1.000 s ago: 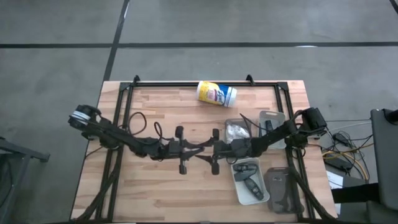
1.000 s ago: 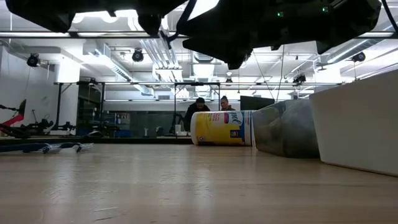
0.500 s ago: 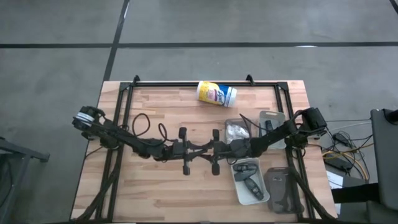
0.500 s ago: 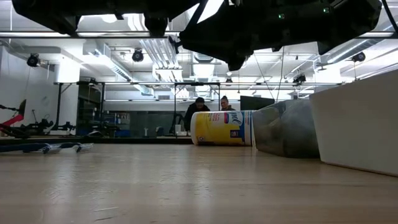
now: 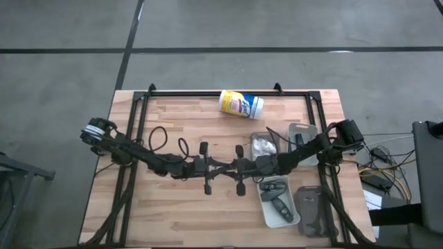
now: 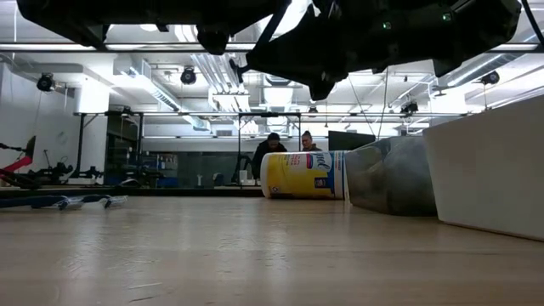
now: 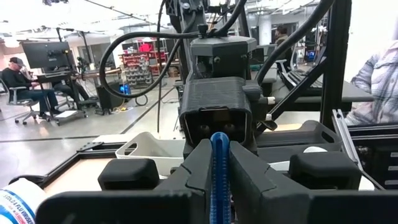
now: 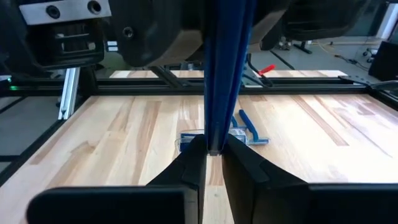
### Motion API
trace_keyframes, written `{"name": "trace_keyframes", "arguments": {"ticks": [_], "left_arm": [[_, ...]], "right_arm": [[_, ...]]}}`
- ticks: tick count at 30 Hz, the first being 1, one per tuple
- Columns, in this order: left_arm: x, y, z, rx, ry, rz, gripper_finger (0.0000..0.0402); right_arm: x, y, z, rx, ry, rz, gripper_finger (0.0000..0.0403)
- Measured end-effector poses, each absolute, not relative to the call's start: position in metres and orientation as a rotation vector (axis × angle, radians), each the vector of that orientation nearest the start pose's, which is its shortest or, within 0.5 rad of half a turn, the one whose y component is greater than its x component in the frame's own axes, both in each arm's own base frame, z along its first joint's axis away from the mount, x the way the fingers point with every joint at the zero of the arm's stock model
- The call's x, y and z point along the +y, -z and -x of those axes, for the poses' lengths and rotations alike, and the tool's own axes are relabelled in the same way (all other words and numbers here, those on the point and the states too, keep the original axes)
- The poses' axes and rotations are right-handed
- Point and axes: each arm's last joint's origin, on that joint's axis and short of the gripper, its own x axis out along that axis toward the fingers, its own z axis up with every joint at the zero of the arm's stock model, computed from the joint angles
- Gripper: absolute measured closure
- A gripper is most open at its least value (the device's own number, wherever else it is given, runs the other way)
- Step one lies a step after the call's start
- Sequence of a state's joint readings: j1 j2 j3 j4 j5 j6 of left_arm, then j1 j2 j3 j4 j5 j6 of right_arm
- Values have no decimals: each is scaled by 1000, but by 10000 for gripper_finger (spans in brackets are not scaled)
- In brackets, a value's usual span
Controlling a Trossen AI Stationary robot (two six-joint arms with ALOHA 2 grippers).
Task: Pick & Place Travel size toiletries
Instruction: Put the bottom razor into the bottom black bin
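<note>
Both my grippers meet nose to nose above the middle of the wooden table point(image 5: 173, 207). The left gripper point(image 5: 216, 167) is clamped on a slim blue stick point(image 7: 218, 180), whose ridged, narrow edge stands upright between my dark fingers point(image 7: 193, 168). The right gripper point(image 5: 230, 166) pinches the same stick point(image 8: 227, 62) from the opposite side, its fingers drawn in tight against it.

Just beside my right arm sit the clear plastic trays. The nearest one point(image 5: 265, 207) holds two dark grey oblong tubes point(image 5: 282, 206). Another point(image 5: 253, 137) carries a white crinkly packet point(image 5: 262, 146), and a third point(image 5: 309, 127) has what may be a slim black stick point(image 5: 298, 138), though it is too small to be sure.

Below the right gripper, flat on the pale boards, lies a small clear packet with blue pieces in it point(image 8: 221, 137).

At the table's far edge a yellow-and-white cylindrical canister point(image 5: 241, 104) lies on its side.

Beyond the table, two people point(image 6: 285, 149) stand in the room.
</note>
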State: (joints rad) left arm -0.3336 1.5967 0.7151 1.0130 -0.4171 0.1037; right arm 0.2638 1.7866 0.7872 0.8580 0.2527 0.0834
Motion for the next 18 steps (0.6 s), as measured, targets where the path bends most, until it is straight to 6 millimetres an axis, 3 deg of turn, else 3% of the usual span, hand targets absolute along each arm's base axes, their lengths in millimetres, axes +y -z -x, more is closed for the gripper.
{"name": "trace_keyframes", "arguments": {"ticks": [18], "left_arm": [[-93,-229,-303,-19,-94,-93,248]], "right_arm": [[85,-176,-343,149,-5,-66,373]]}}
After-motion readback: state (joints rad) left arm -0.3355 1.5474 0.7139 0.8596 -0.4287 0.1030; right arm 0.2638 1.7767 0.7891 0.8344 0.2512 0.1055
